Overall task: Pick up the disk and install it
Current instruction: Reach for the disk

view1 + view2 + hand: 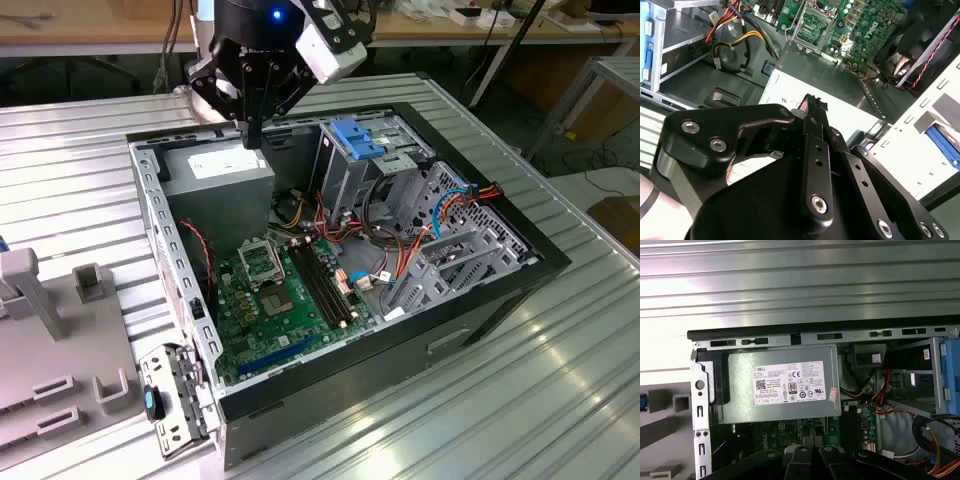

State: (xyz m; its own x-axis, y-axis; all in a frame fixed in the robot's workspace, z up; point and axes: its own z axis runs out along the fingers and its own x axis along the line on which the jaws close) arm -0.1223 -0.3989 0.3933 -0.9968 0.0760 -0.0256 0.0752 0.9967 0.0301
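Ribbed metal bench (560, 400), open tower chassis (150, 215) lying on it. Pincer (253, 138) hangs just above the power supply (215, 175), fingers (812, 112) pressed together, gripping nothing (white label (785, 90) sits right under the tips in the second wrist view). Blue caddy (355, 135) on the drive cage (345, 180) is near the pincer, beyond the supply. Disk: can't place it for certain. Blue sliver (642, 402) by the grey fixture (60, 330), well apart from the pincer, past the chassis wall; can't tell if that's it.

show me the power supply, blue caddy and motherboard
power supply (781, 385), first wrist view, on its white sticker
blue caddy (357, 138), exterior view, on its top face
motherboard (285, 308), exterior view, green board's middle
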